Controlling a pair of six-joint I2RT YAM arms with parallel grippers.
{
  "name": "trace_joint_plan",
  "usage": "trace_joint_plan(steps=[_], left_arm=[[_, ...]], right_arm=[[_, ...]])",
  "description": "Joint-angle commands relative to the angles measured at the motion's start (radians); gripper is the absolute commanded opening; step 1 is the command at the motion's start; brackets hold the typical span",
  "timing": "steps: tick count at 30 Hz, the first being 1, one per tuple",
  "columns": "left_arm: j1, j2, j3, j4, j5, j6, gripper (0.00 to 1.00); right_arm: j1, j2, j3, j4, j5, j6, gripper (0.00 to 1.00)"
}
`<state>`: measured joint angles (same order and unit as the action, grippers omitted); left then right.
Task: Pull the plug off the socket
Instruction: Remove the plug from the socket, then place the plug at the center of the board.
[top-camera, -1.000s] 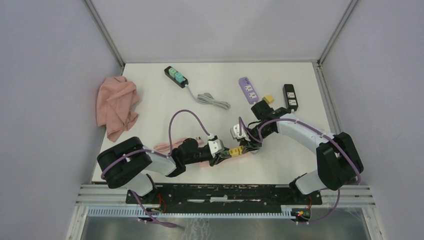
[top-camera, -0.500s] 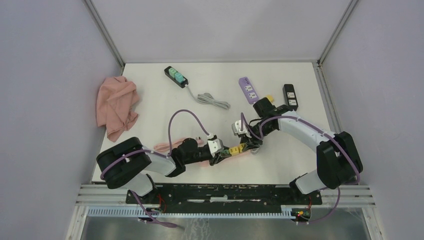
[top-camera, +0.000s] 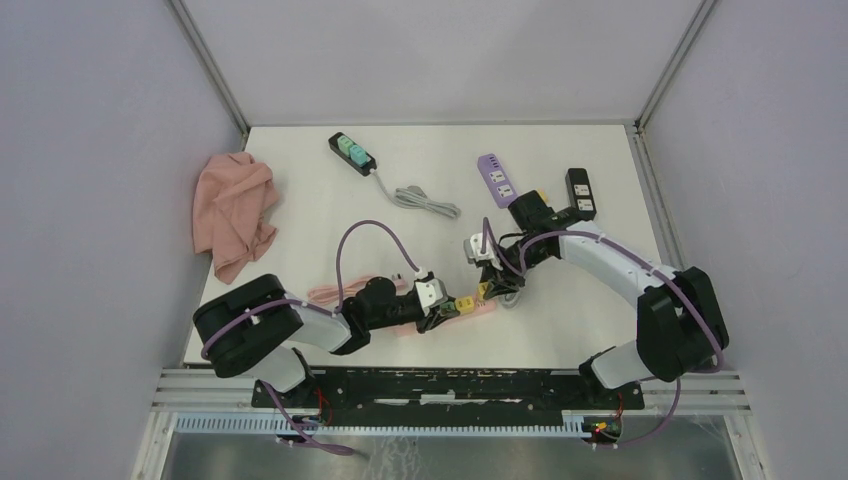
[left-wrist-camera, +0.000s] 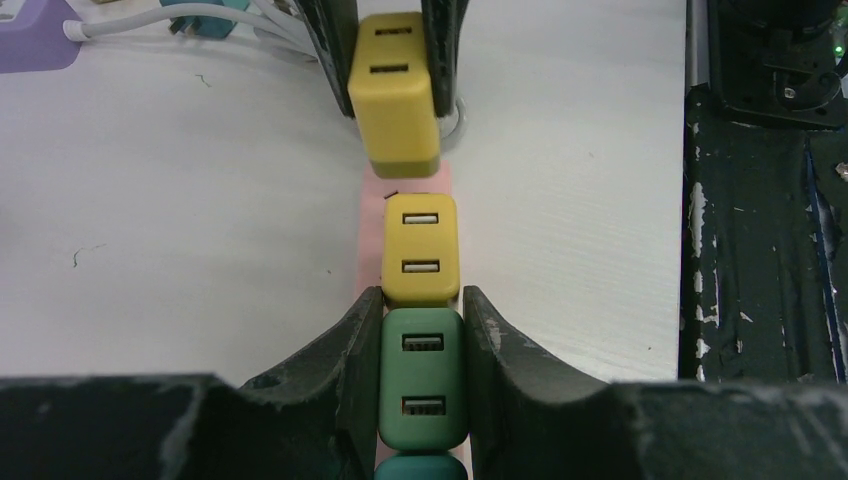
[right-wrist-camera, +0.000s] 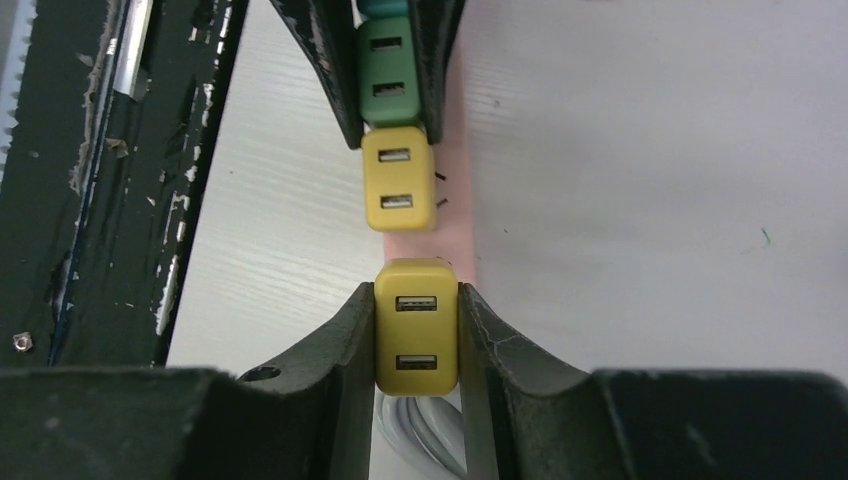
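A pink power strip (top-camera: 480, 313) lies near the table's front edge and also shows in the left wrist view (left-wrist-camera: 415, 185). A teal plug (left-wrist-camera: 420, 468), a green plug (left-wrist-camera: 420, 385) and a yellow plug (left-wrist-camera: 420, 250) sit in it in a row. My left gripper (left-wrist-camera: 420, 297) is shut on the green plug (right-wrist-camera: 390, 85). My right gripper (right-wrist-camera: 415, 290) is shut on a second yellow plug (right-wrist-camera: 416, 330). It holds that plug clear of the strip's end, a small gap from the seated yellow plug (right-wrist-camera: 398, 190). In the top view my grippers, left (top-camera: 440, 312) and right (top-camera: 487, 287), face each other.
A grey coiled cable (right-wrist-camera: 425, 435) lies under my right gripper. At the back are a pink cloth (top-camera: 235, 210), a black strip with teal sockets (top-camera: 352, 153) and its grey cord (top-camera: 425, 200), a purple strip (top-camera: 497, 180) and a black strip (top-camera: 580, 193).
My right gripper has risen a little, with the yellow plug in it. The gap to the seated yellow plug has widened. The left gripper has stayed put.
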<state>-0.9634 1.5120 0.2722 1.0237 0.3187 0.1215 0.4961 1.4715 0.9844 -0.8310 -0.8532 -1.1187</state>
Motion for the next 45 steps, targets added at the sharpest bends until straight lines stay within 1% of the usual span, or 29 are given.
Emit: trace_joint_plan(steps=[1,4,7,11,13,17,18,23,25,28,30,37,42,45], left_arm=[[0.005,0.034,-0.024,-0.112,-0.014,0.039,0.03],[0.005,0.035,-0.023,-0.112,-0.01,0.039,0.03],[0.004,0.026,-0.027,-0.113,-0.009,0.037,0.03],[0.004,0.026,-0.025,-0.114,-0.009,0.037,0.03],[0.005,0.028,-0.023,-0.115,-0.004,0.033,0.03],[0.002,0.024,-0.022,-0.12,0.006,0.026,0.03],[0.004,0.021,-0.021,-0.12,0.006,0.024,0.03],[0.004,0.011,-0.024,-0.123,0.008,0.017,0.03],[0.005,0.007,-0.025,-0.124,0.007,0.017,0.03],[0.004,0.004,-0.022,-0.127,0.007,0.016,0.03],[0.003,0.007,-0.02,-0.127,0.008,0.017,0.03],[0.003,0.007,-0.012,-0.13,0.013,0.015,0.03],[0.003,0.0,-0.014,-0.129,0.012,0.011,0.03],[0.004,-0.001,-0.014,-0.128,0.013,0.01,0.03]], right_arm=[[-0.057,-0.055,0.01,-0.001,-0.042,-0.019,0.0],[-0.058,-0.045,0.023,-0.046,-0.069,-0.06,0.0],[-0.071,-0.039,0.061,-0.08,-0.09,-0.053,0.0],[-0.162,-0.052,0.104,-0.136,-0.159,-0.042,0.0],[-0.209,-0.057,0.122,-0.159,-0.162,-0.03,0.0],[-0.307,-0.054,0.151,-0.153,-0.129,0.07,0.01],[-0.33,-0.051,0.154,-0.127,-0.106,0.111,0.01],[-0.467,-0.041,0.147,0.009,0.066,0.354,0.03],[-0.526,-0.035,0.143,0.038,0.12,0.413,0.05],[-0.61,-0.01,0.139,0.054,0.176,0.453,0.12],[-0.638,0.028,0.146,0.047,0.201,0.467,0.15],[-0.645,0.175,0.181,0.037,0.253,0.515,0.25],[-0.645,0.211,0.178,0.06,0.288,0.526,0.41],[-0.645,0.201,0.171,0.073,0.302,0.532,0.53]])
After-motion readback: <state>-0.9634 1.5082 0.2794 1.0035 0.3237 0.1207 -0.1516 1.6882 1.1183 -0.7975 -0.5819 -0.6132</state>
